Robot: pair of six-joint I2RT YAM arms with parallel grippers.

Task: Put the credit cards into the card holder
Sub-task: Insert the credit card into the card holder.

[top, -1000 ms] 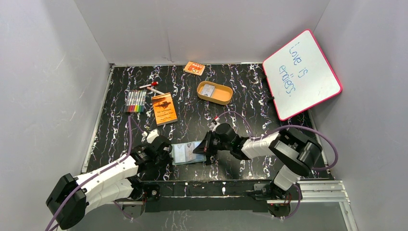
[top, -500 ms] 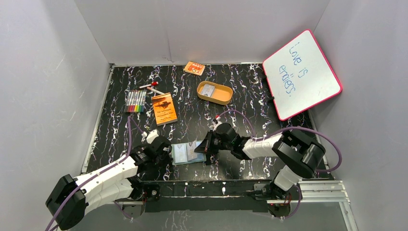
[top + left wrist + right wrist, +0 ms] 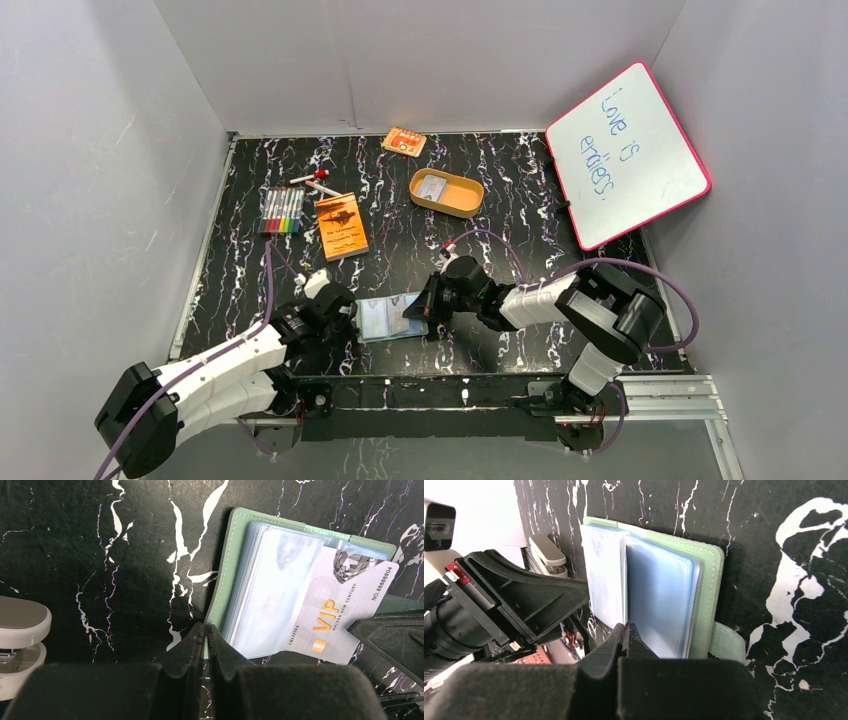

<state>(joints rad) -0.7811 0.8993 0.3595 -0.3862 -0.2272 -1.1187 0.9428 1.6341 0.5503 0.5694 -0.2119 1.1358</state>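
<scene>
Two cards are showing: one card [image 3: 345, 605] sticking from the open holder [image 3: 225, 580], one in the tray [image 3: 465, 208]. You're reaching both arms low, left gripper [image 3: 205, 630] pinching the holder's cover, right gripper [image 3: 624, 629] pinching that card.

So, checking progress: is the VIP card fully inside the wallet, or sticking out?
Partly in: the card has its printed end sticking out of the open wallet.

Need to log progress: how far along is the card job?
Done: card holder lies open, pinched by the left hand. In hand: the right hand holds a VIP card partly slid into a clear pocket. Left: push it home, then the grey card in the tan tray.
</scene>
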